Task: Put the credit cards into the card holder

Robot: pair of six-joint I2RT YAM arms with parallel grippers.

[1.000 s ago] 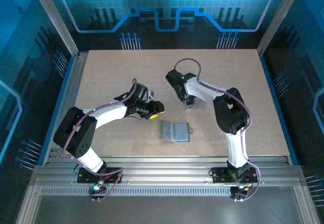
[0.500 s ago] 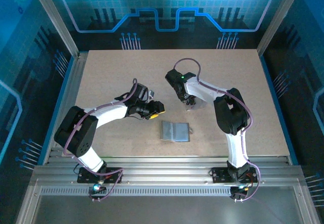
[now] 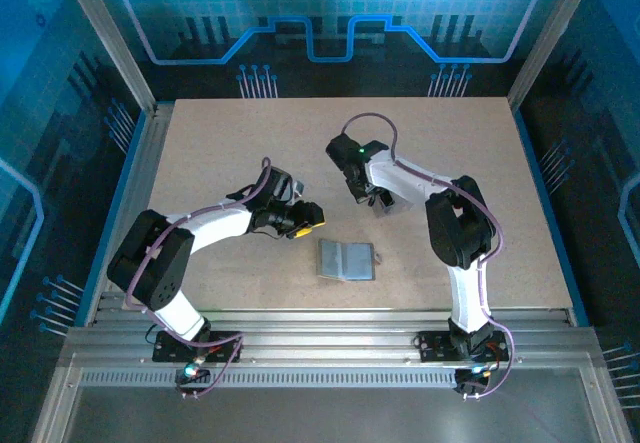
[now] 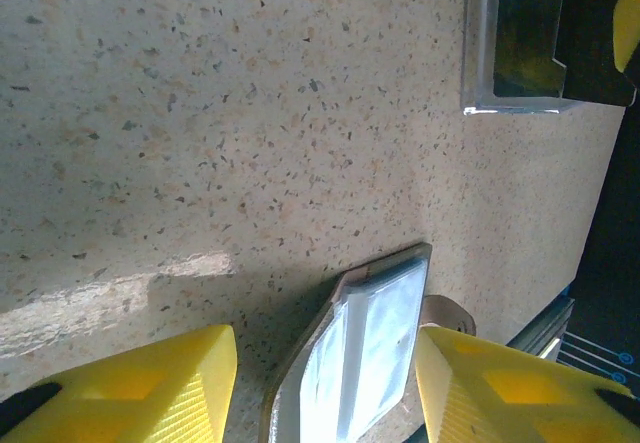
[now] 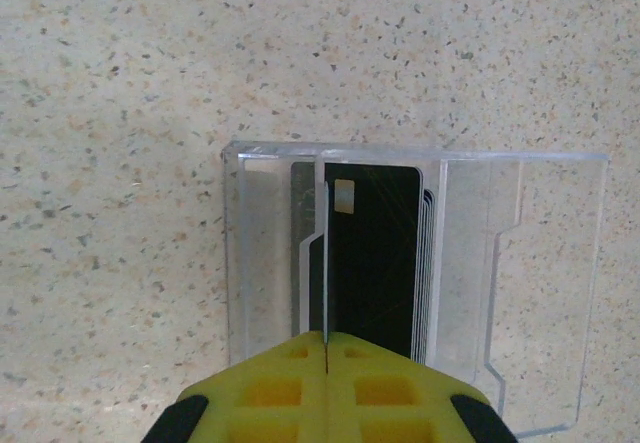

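The credit cards (image 5: 375,263) sit packed together in a stack inside a clear box (image 5: 540,283). The one facing the right wrist camera is black, with a small pale square near its far end. The grey-silver card holder (image 3: 346,260) lies open like a book, both panels flat on the table (image 3: 230,153), apart from the cards.

We see that the right tool (image 5: 327,341) has pressed its yellow fingers (image 5: 265,388) tight together at the near edge of the clear box (image 5: 545,263). Its arm (image 3: 455,228) has moved a tiny bit right.
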